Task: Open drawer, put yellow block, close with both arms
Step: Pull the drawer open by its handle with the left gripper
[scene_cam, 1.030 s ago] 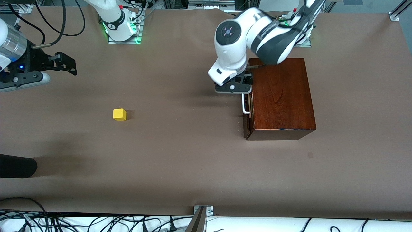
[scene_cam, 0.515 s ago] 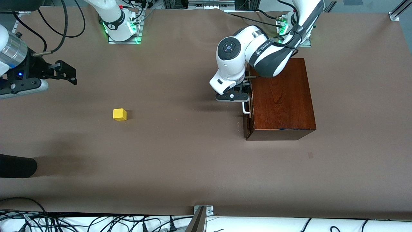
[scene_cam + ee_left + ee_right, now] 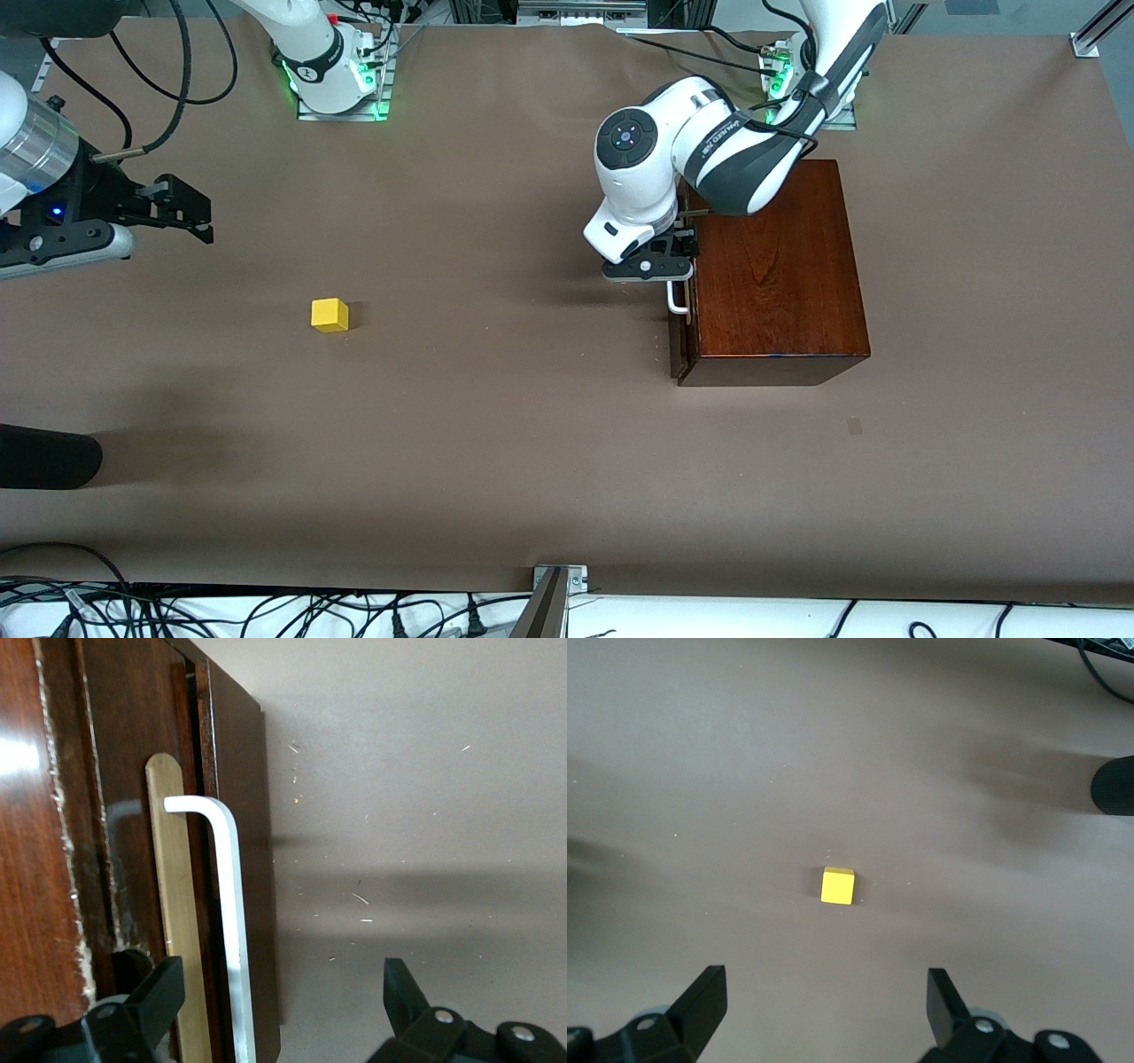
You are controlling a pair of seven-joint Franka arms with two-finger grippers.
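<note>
Drawer (image 3: 680, 306), barely ajar at right of centre in the front view, looks stiff and weighty; its slick white handle (image 3: 232, 930) is the hold. Left claw (image 3: 680, 255) straddles it, released. Right claw (image 3: 182, 208), released, waits upper left above the light yellow block (image 3: 330, 315).

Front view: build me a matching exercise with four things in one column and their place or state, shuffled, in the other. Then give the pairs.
Things:
1. yellow block
2. left hand
3. right hand
4. drawer

Places or states:
A. open, astride the white handle
B. all but shut in the wooden box
C. open, in the air at the right arm's end of the table
D. alone on the bare table

Pairs: 1-D, 2-A, 3-C, 4-B
</note>
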